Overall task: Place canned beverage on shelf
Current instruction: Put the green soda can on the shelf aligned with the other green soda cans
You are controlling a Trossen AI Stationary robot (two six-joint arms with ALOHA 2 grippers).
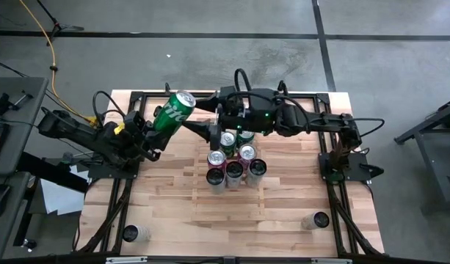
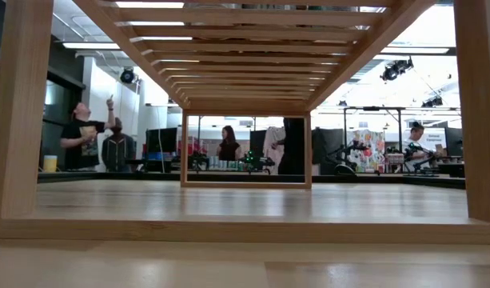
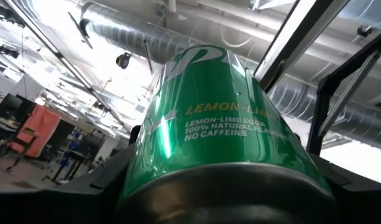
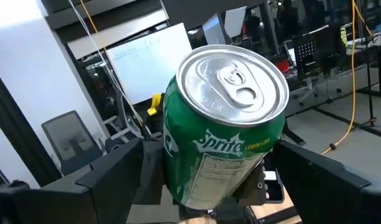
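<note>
- The left gripper (image 1: 157, 126) is up off the desk (image 1: 166, 194) on the left side, jaws clenched round the lower end of a green can (image 1: 174, 109).
- The green can is in the air, tilted, with its silver top pointing up and toward the middle of the desk. The label reads lemon-lime soda.
- The right gripper (image 1: 201, 123) reaches across from the right, ending just beside the can. Its jaws are spread wide and grasp nothing.
- From the right wrist view, the can's top faces that gripper, with one dark finger (image 4: 109, 171) showing on each side of it. I cannot tell whether either finger touches the can.
- The shelf (image 2: 245, 36) stands in the middle of the desk. From table height its pale wooden slats run overhead on wooden legs.
- A cluster of cans (image 1: 234, 160) stands upright and close together at the centre, under the right arm. Some are green and some dark red.
- Two single cans stand well apart near the front corners of the desk, one on the left (image 1: 131, 233) and one on the right (image 1: 317, 220).
- Across the room, beyond the desk, a person (image 2: 83, 142) has one arm raised. Another person (image 2: 228, 145) stands farther back among workbenches.
</note>
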